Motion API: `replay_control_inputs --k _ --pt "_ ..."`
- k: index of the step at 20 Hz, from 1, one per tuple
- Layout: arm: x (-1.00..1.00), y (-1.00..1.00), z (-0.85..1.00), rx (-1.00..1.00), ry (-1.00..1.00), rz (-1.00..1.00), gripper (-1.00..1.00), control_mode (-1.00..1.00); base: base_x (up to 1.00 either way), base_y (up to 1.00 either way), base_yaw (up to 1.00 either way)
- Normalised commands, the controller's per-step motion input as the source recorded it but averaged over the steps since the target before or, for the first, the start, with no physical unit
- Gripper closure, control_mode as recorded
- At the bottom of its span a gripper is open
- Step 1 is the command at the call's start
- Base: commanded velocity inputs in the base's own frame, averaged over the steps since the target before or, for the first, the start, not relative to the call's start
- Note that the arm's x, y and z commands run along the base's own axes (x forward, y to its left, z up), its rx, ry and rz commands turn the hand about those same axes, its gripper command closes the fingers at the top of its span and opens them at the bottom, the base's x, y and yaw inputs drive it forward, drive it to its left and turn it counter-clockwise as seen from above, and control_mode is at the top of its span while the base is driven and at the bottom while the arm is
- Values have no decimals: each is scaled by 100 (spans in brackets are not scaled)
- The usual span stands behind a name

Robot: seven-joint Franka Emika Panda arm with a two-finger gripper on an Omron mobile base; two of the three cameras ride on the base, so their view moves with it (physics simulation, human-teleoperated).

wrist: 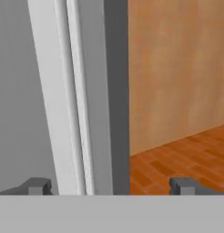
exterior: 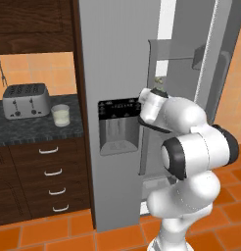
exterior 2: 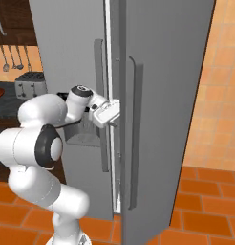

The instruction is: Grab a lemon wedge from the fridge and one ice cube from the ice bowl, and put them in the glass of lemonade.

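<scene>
We're at the fridge (exterior: 117,63) w/ the hand (wrist: 111,185) spread wide, holding nothing; fingertips (wrist: 37,185) straddle the edge of the right door (exterior 2: 162,95), which stands partly ajar. The wedge sits somewhere inside, visible to us, but we can't say which shelf. We judge the door stiff and fairly heavy, smooth-faced, so best pushed at its free edge or hooked by the long bar handle (exterior 2: 134,129), not pinched on the flat panel. The wedge will likely be tiny, soft, wet and slippery; take it across its thickest part w/ a gentle squeeze. The glass of lemonade (exterior: 60,115) waits on the counter (exterior: 29,130) just beside the toaster (exterior: 25,100), well apart from the hand; glass is fragile, drop items in from above.
</scene>
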Motion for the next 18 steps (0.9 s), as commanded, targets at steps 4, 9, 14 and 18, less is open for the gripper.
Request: replay_control_inputs --k 4,9,14,18 --pt "-83 -66 0 4 -4 -22 -100 -100 0 0 0" --pt "-61 -100 0 11 2 -13 -100 -100 0 0 0" --pt "-39 -100 2 9 0 -2 -100 -100 0 0 0" --pt "-32 -100 2 10 0 0 -100 -100 0 0 0"
